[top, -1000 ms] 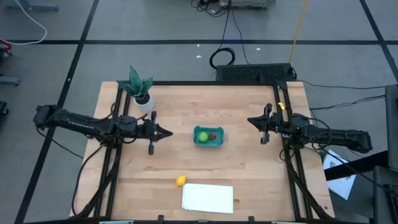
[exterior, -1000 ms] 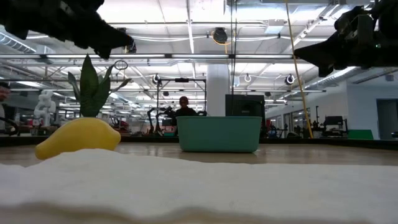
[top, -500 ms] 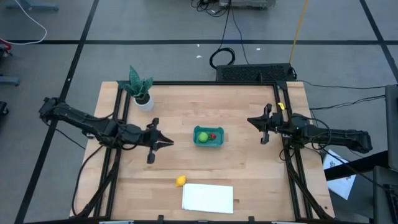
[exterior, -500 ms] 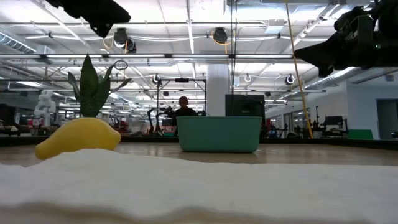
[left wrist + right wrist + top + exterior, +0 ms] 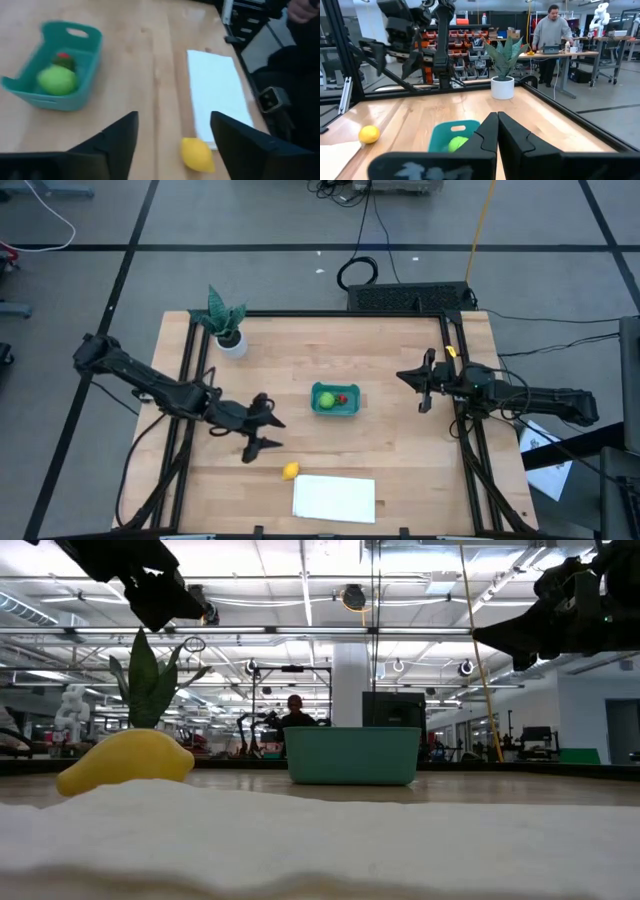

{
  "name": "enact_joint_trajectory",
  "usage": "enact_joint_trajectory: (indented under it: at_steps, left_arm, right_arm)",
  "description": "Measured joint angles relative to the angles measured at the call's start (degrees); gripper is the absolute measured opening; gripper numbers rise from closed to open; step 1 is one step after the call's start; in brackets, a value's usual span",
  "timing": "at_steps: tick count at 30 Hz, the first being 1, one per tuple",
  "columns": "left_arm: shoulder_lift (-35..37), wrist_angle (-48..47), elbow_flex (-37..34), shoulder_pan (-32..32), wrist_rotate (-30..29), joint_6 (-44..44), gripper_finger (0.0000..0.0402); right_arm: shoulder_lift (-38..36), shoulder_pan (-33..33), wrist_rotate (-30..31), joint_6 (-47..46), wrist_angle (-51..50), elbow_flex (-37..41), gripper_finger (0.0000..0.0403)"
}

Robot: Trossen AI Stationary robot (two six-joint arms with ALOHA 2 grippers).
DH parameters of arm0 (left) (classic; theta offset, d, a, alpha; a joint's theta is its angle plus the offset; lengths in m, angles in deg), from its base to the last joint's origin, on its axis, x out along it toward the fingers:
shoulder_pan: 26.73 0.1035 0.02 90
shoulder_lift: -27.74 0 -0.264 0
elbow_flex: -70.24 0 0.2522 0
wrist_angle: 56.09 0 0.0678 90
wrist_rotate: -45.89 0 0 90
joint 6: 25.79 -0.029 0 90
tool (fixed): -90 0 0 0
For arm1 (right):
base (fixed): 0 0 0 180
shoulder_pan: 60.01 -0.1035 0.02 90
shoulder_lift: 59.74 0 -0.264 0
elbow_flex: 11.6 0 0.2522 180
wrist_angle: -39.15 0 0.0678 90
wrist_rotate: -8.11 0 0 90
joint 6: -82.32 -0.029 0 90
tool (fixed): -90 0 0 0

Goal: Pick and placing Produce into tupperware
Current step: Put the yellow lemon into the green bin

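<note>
We held our left gripper (image 5: 268, 434) with its jaws spread wide high up and still short of the yellow lemon (image 5: 289, 471), which lay by the white sheet (image 5: 334, 498), so we needed to move over it and down, squeeze softly, then carry it to the teal tub (image 5: 334, 400), while our right gripper (image 5: 408, 376) waited pressed together.

Wooden tabletop (image 5: 390, 450): teal tupperware (image 5: 334, 400) near centre, yellow lemon-like piece (image 5: 289, 471) toward front edge, just beside white sheet (image 5: 334, 498). Potted plant (image 5: 226, 323) at back-left corner.
</note>
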Motion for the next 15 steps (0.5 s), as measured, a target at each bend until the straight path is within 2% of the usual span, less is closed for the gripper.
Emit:
enact_joint_trajectory:
  at_steps: [4, 9, 15]
  left_arm:
    - [-3.9, -0.9, 2.8, -0.5, 4.3, 2.9, 0.0286]
    - [-8.8, -2.8, 6.8, -1.6, 10.3, 5.3, 0.0294]
    - [-14.2, -2.7, 11.1, -4.3, 10.1, 9.1, 0.0294]
  right_arm:
    - [0.0, 0.0, 0.0, 0.0, -0.6, 0.0, 0.0000]
    - [0.0, 0.0, -0.1, 0.2, -0.5, 0.0, 0.0000]
    - [0.0, 0.0, -0.4, 0.0, -0.7, 0.0, 0.0000]
